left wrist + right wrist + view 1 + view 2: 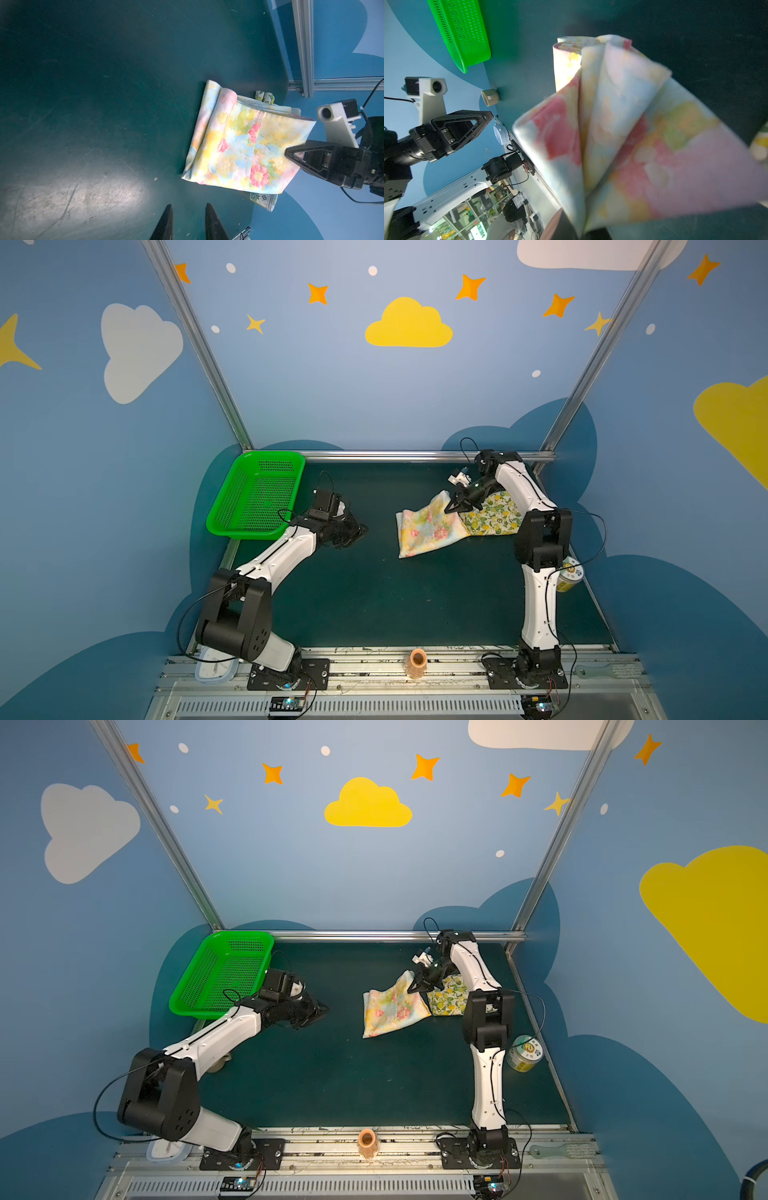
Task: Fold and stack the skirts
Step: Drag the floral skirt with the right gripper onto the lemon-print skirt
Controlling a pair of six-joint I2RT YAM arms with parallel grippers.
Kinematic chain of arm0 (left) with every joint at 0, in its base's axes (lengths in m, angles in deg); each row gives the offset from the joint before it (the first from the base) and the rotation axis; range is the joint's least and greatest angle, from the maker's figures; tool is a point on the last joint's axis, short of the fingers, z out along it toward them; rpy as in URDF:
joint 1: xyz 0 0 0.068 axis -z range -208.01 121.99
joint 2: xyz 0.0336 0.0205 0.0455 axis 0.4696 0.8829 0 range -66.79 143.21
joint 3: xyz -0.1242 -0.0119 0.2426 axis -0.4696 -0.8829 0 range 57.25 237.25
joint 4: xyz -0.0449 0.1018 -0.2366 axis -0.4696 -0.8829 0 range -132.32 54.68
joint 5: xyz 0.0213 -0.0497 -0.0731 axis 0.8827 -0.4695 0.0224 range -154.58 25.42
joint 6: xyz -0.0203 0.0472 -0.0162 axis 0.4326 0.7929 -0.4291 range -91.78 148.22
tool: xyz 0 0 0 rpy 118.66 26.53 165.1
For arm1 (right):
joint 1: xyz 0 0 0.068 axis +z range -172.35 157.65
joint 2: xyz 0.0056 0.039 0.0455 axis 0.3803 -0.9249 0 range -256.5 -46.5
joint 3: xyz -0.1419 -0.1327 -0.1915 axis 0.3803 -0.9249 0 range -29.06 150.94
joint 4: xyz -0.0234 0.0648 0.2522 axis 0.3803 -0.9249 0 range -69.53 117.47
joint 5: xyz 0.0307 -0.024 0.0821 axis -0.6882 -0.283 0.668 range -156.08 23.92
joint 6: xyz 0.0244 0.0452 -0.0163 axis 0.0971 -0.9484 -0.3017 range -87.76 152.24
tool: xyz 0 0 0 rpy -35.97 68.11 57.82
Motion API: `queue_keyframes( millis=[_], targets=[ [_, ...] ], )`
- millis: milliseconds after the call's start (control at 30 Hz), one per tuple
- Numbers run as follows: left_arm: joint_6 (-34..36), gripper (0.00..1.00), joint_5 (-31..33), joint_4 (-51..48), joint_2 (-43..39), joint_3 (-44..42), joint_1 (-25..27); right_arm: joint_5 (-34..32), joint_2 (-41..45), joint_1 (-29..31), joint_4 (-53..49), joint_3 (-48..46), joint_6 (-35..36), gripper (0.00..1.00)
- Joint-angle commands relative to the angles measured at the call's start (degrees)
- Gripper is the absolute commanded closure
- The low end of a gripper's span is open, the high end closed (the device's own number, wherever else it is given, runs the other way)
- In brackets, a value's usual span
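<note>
The green basket point(255, 495) is the leftmost thing on the dark mat point(374, 597) in both top views. Just right of the basket's near right corner, and apart from it, the left gripper point(358, 532) hangs low over the mat. In the left wrist view its two dark fingertips point(166, 220) stand a narrow gap apart, with only bare mat between them. Farther right, well apart from the basket and about level with its near end, the flowered skirt point(428, 526) lies folded in several layers on the mat. It is pale yellow with pink flowers and blue-green blotches. Its back corner on the side away from the basket is raised off the mat. The right gripper point(453, 507) has its jaws closed on that corner, and the right wrist view shows the folds fanning out from the pinch. Farther still from the basket lies the folded lemon skirt point(496, 514), cream with yellow lemons and green leaves. Its side toward the basket touches the flowered skirt and runs partly under that skirt's raised edge, and the right arm hides part of it. Farthest from the basket, and nearer the front than the basket is, a printed can point(524, 1052) sits on the mat just beside the right arm.
</note>
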Motion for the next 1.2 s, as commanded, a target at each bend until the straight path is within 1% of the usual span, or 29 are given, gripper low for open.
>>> queue_keyframes(
  millis=[0, 133, 200, 267, 367, 567, 633, 800, 933, 1033, 1167],
  targets=[
    [0.3, 0.72, 0.1, -0.8, -1.4, -0.3, -0.3, 2.4, 0.2, -2.4, -6.6, 3.0, 4.2, 1.0],
    [-0.3, 0.72, 1.0, -1.2, -2.1, -0.6, -0.2, 4.6, 0.2, -5.3, -8.5, 5.0, 6.5, 1.0],
    [-0.3, 0.71, 1.4, -1.8, -2.3, -0.4, -0.1, 5.5, -0.5, -7.0, -9.5, 6.7, 7.1, 1.0],
    [-0.4, 0.71, 1.6, -2.4, -2.0, 0.1, -0.2, 8.4, -1.5, -8.8, -10.9, 8.2, 9.5, 1.0],
    [-0.3, 0.71, 1.6, -3.4, -1.6, 1.1, -0.2, 9.7, -3.1, -10.7, -12.7, 11.0, 10.6, 1.0],
    [0.2, 0.71, 1.3, -6.1, -0.3, 4.3, -0.3, 12.8, -4.2, -13.9, -13.9, 11.5, 13.0, 1.0],
    [0.1, 0.71, 1.5, -6.5, -0.1, 5.0, -0.2, 14.9, -4.4, -14.6, -14.2, 11.6, 14.5, 1.0],
    [-1.0, 0.71, 1.2, -6.1, 1.0, 6.4, -0.1, 18.6, -4.4, -16.0, -14.2, 12.6, 15.4, 1.0],
    [-1.0, 0.72, 1.7, -6.6, 1.6, 7.6, -0.1, 19.3, -5.4, -16.5, -14.2, 16.1, 15.4, 1.0],
    [-1.0, 0.72, 1.9, -7.0, 2.1, 8.7, 0.0, 20.1, -5.6, -17.2, -13.6, 18.2, 12.8, 1.0],
    [-1.2, 0.72, 2.3, -7.3, 2.5, 9.2, 0.0, 18.9, -5.8, -17.8, -10.6, 19.0, 9.4, 1.0]
  ],
)
